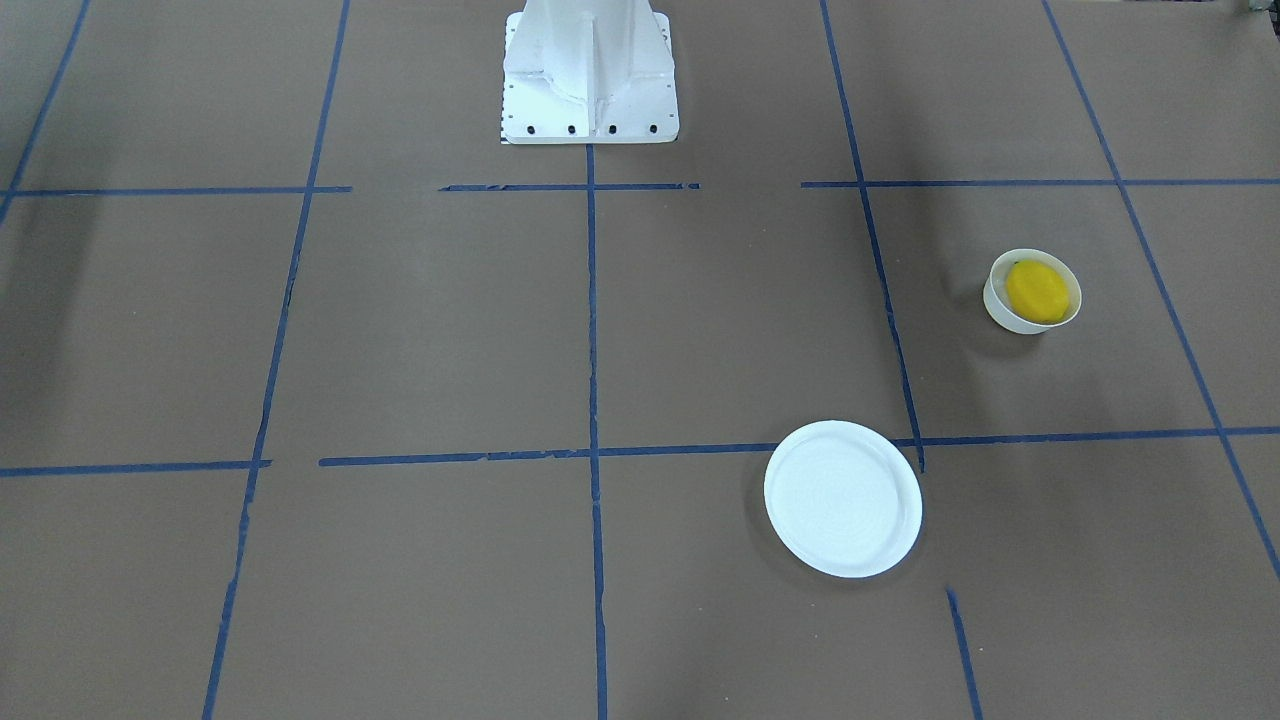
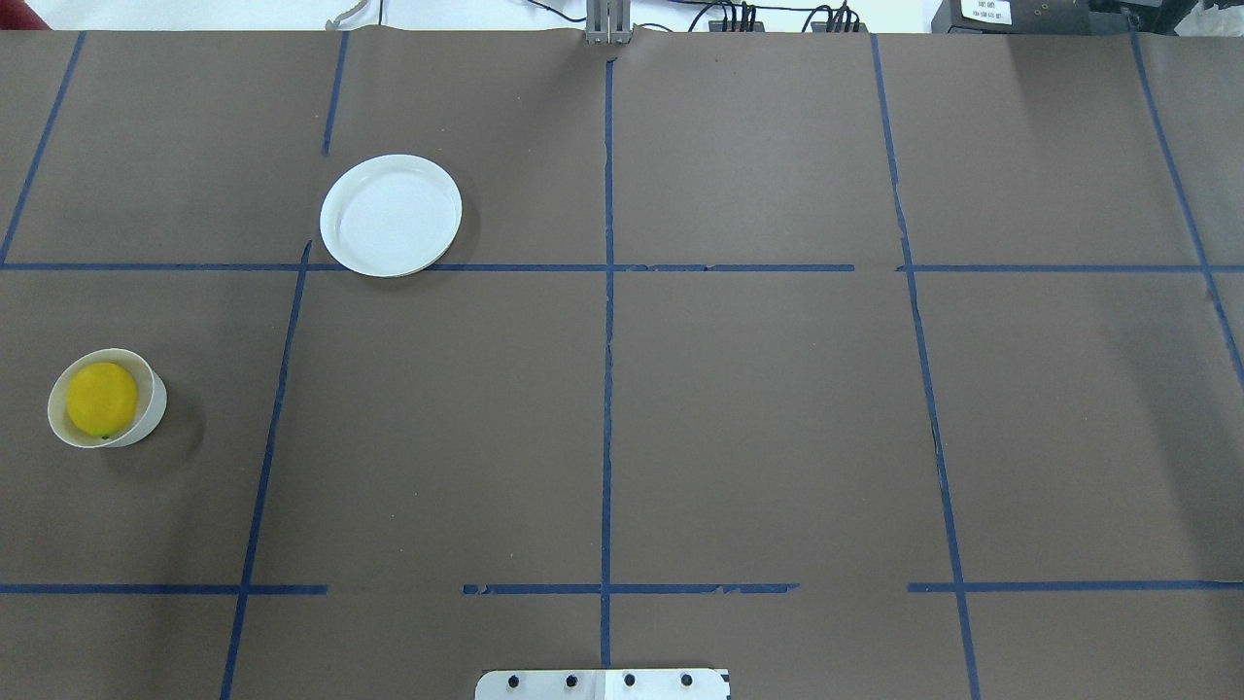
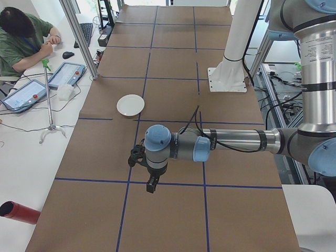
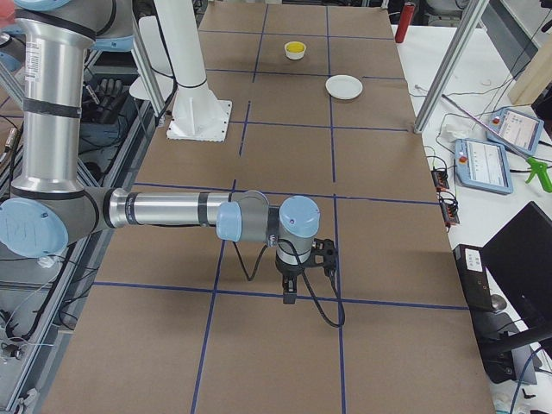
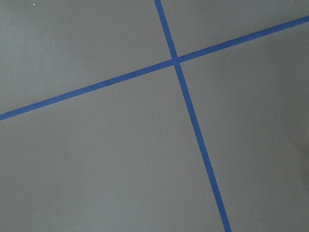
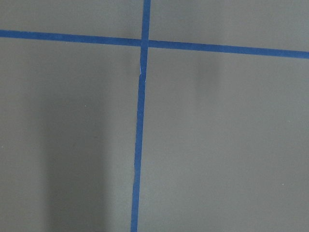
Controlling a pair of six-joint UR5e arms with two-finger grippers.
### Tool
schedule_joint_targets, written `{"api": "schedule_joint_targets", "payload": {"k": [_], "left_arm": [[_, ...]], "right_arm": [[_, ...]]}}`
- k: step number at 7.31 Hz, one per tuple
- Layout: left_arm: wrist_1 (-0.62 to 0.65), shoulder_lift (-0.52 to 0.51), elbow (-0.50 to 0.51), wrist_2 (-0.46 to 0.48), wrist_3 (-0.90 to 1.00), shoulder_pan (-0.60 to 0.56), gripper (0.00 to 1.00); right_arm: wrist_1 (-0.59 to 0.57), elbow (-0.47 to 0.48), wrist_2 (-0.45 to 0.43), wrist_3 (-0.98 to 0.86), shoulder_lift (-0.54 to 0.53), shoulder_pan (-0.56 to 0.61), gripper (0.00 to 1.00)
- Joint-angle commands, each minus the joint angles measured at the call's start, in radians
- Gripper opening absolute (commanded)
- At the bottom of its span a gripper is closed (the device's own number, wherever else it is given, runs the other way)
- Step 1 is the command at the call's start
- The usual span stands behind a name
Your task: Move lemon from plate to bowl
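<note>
The lemon [image 2: 101,399] lies inside the small deep white bowl [image 2: 152,408] at the table's left side; it also shows in the front view [image 1: 1037,291], in the bowl [image 1: 1000,305]. The flat white plate [image 2: 391,215] is empty, farther from the robot's base; it also shows in the front view [image 1: 842,498]. Both show small in the right side view, bowl [image 4: 295,50] and plate [image 4: 343,85]. My left gripper [image 3: 151,186] shows only in the left side view, over the bowl's end of the table. My right gripper [image 4: 289,295] shows only in the right side view. I cannot tell whether either is open.
The table is brown paper with a blue tape grid [image 2: 607,292]. The white robot base [image 1: 590,75] stands at the middle. Both wrist views show only paper and tape. A person and tablets [image 3: 65,76] are beside the table.
</note>
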Motion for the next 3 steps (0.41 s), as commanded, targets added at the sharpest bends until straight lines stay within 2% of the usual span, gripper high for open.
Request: {"api": "schedule_joint_targets", "payload": {"k": [1, 3], "left_arm": [[0.000, -0.001, 0.000, -0.001, -0.001, -0.001, 1.00], [0.000, -0.001, 0.000, 0.003, 0.001, 0.001, 1.00]], "right_arm": [[0.000, 0.000, 0.000, 0.000, 0.000, 0.000, 1.00], [0.000, 0.000, 0.000, 0.000, 0.000, 0.000, 1.00]]}}
